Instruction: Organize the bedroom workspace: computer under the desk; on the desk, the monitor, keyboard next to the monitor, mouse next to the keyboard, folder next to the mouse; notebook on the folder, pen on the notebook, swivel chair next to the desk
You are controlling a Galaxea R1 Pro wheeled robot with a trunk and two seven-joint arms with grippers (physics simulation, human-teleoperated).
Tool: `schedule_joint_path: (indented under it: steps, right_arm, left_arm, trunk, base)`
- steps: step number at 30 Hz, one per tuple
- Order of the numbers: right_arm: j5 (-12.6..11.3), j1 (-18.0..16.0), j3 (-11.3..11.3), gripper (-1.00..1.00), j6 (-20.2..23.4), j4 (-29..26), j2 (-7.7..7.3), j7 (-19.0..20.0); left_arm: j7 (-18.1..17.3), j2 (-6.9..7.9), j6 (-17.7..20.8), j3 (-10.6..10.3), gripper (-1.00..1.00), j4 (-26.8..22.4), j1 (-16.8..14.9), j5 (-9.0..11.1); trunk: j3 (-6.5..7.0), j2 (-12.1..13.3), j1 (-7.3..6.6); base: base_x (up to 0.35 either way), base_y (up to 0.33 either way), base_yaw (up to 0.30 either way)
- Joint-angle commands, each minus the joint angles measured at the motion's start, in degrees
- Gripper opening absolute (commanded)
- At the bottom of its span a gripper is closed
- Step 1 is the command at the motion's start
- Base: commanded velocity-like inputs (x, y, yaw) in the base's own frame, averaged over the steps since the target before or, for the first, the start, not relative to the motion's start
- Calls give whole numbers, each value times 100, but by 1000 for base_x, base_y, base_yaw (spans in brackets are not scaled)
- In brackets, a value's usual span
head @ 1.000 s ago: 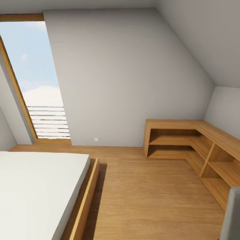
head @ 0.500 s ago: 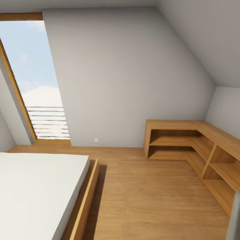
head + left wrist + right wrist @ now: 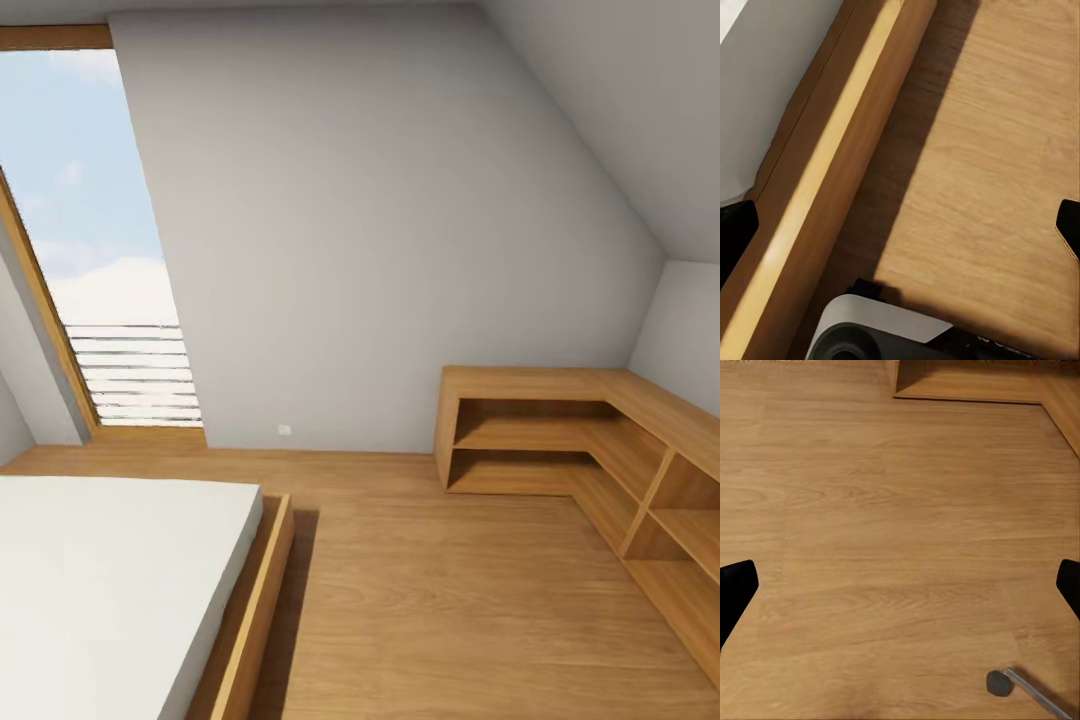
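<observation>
I am in the bedroom (image 3: 380, 230), an attic room with sloped grey walls and a light wood floor (image 3: 450, 600). My left gripper (image 3: 901, 229) is open, hanging over the floor beside the bed's wooden side rail (image 3: 832, 172). The right gripper (image 3: 901, 589) is open too, with bare floor between its black fingertips (image 3: 735, 592). Near the right gripper a chrome leg with a grey castor (image 3: 999, 683), part of the swivel chair's base, rests on the floor.
A bed with a white mattress (image 3: 100, 580) and wooden frame (image 3: 250, 620) fills the near left. A low light-wood L-shaped cabinet (image 3: 560, 420) runs along the right wall and corner. A tall window (image 3: 90, 240) stands at the far left. Open floor lies between bed and cabinet.
The whole head view has shifted, so the camera has moved. The grey chair back at the lower right edge has slid out of the picture; cabinet and bed sit lower in frame.
</observation>
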Motion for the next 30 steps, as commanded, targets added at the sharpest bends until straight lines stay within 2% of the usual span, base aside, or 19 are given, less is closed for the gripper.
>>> schedule_joint_path:
  steps: [1,30]
  right_arm:
    - [15,-4,44,100,-2,4,-1,-60]
    - [15,-4,44,100,4,4,-1,-60]
  left_arm:
    - [43,6,-22,-48,100,-9,-2,49]
    - [43,15,-13,-48,100,-9,-2,57]
  trunk:
    - [-7,-5,4]
    - [-7,-5,4]
  base:
    - [328,0,0]
    - [328,-5,0]
